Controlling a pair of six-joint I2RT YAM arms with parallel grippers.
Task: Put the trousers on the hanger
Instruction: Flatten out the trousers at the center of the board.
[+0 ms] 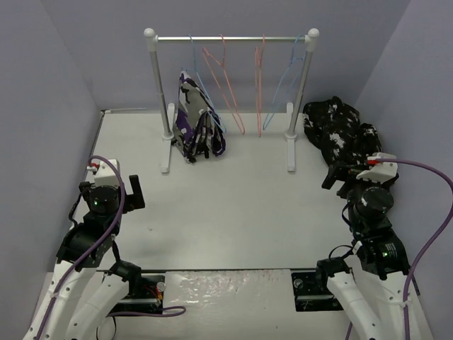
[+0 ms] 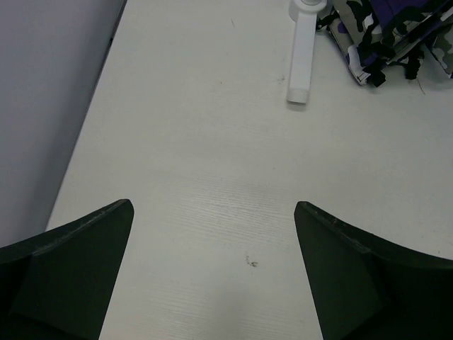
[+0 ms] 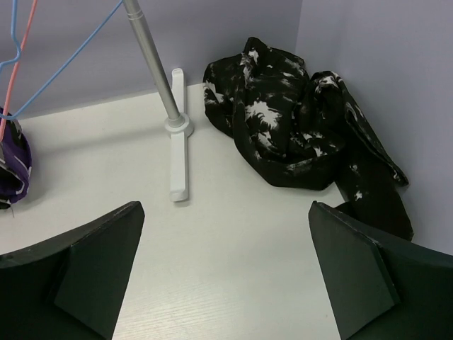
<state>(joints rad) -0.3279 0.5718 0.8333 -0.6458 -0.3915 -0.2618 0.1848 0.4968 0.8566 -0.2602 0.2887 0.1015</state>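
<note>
The trousers, black with white splotches, lie crumpled in the far right corner against the wall; they also show in the right wrist view. A light-blue hanger hangs empty at the right end of the rack, and its wire shows in the right wrist view. My right gripper is open and empty just in front of the trousers, high over the table. My left gripper is open and empty over bare table at the left.
A white rack stands at the back; its feet show in the wrist views. Pink-red hangers hang mid-rail. A purple, white and black garment hangs on another blue hanger at the left. Walls close in left, right and back.
</note>
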